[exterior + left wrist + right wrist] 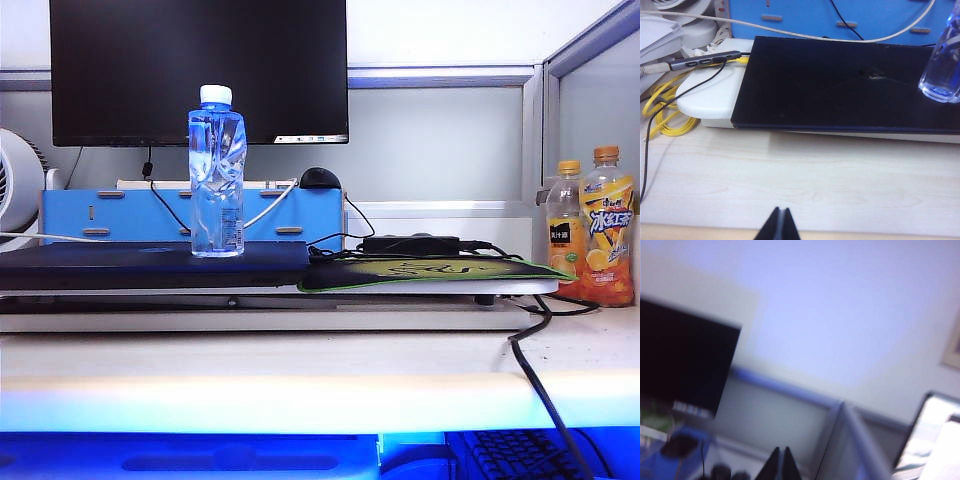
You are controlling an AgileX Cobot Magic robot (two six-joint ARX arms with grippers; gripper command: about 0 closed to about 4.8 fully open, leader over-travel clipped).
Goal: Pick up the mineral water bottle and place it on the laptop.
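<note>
The left gripper (779, 223) hangs closed over the pale wooden desk (800, 180), short of the laptop (840, 85). The right gripper (779, 462), fingers pressed together and empty, is raised toward the blurred monitor (685, 360) and wall. Farther back, the mineral water bottle (216, 172) stands upright on the laptop's dark lid.

Clear mineral water bottle (216, 175) with white cap, navy-black laptop (150, 265), green-edged mouse pad (430, 273).
</note>
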